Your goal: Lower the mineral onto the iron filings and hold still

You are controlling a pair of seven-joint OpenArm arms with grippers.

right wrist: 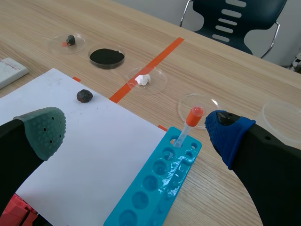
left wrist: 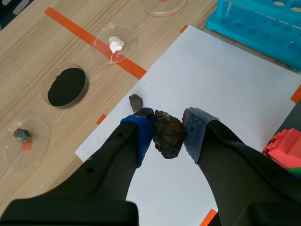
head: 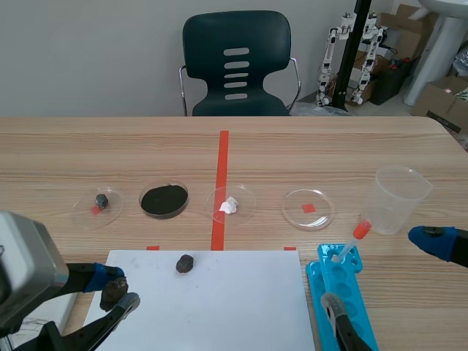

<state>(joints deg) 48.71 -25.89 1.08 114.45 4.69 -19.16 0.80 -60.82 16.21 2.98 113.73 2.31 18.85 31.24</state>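
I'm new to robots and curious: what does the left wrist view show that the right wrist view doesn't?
Left wrist but not right: a rough dark brown mineral lump clamped in the left gripper. Right wrist but not left: the open right gripper. Both: the white paper sheet, a small dark stone on it, the round clear dish of black iron filings.

On the wooden counter (head: pixel 131 146) lies a white sheet (head: pixel 234 300) with a small dark stone (head: pixel 185 263) near its far edge. Beyond it stand a dish (head: pixel 82 210) with a grey pebble (head: pixel 102 199), a dish (head: pixel 246 194) with a white lump (head: pixel 229 205), and an empty dish (head: pixel 323 213). A clear cup (head: pixel 401 191) stands near a blue rack (head: pixel 358 292) holding an orange-capped dropper (head: pixel 352 242). A dark chair (head: pixel 238 66) stands behind the counter.
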